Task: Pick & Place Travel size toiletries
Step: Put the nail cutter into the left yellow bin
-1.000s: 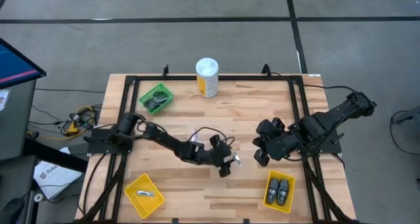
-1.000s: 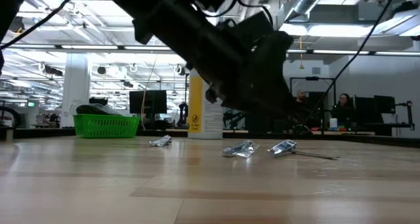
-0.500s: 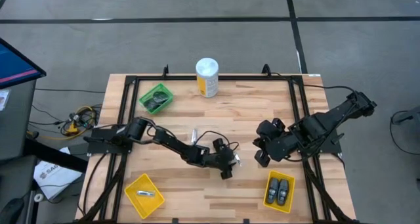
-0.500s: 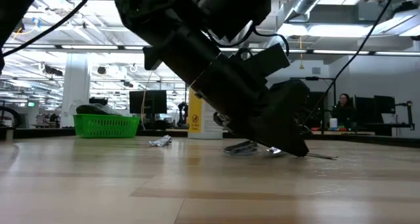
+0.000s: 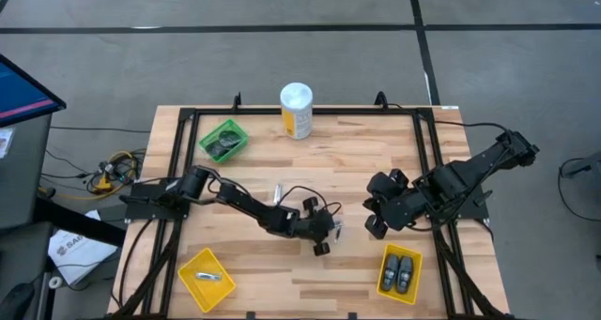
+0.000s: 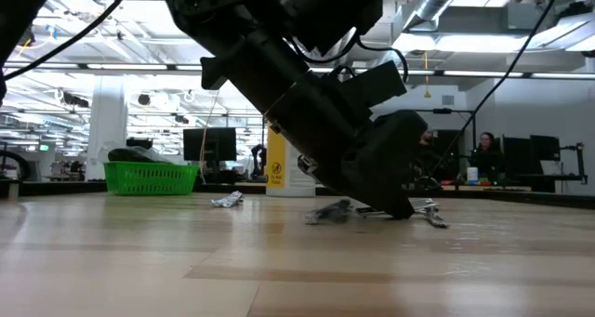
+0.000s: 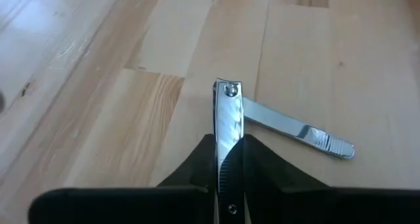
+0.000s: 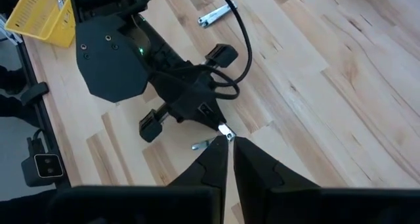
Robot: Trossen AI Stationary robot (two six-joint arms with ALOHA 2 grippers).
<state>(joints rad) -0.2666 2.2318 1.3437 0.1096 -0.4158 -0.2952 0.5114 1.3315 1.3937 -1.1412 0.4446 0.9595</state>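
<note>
A silver nail clipper [image 7: 228,115] with its lever [image 7: 298,129] swung out sideways lies on the wooden table, right of centre. My left gripper [image 5: 329,230] is shut on it, low over the table. A second clipper [image 5: 279,192] lies flat a little to the left. My right gripper [image 5: 374,222] is shut, holds nothing and hovers to the right of the held clipper. In the right wrist view its fingers [image 8: 220,165] point at my left gripper [image 8: 220,129]. My left gripper pinches the clipper's narrow body [image 7: 228,145] between its two fingers [image 7: 197,165], which lie along the body. It comes slanting down from the table's left. The clipper's riveted end [image 7: 228,90] sticks out past the fingertips. In the low view the clipper [image 6: 330,212] is at table height.
A green bin [image 5: 223,140] with dark pieces stands far left, next to a white-and-yellow canister [image 5: 296,111]. A yellow bin [image 5: 194,284] near left holds a silver piece. Another yellow bin [image 5: 385,284] near right holds two dark oval pieces. People sit beyond the table [image 6: 483,154].
My left gripper has gone almost straight down to the table at the clipper. It has taken hold of the clipper. The clipper's swung-out lever has shifted slightly along the table.
</note>
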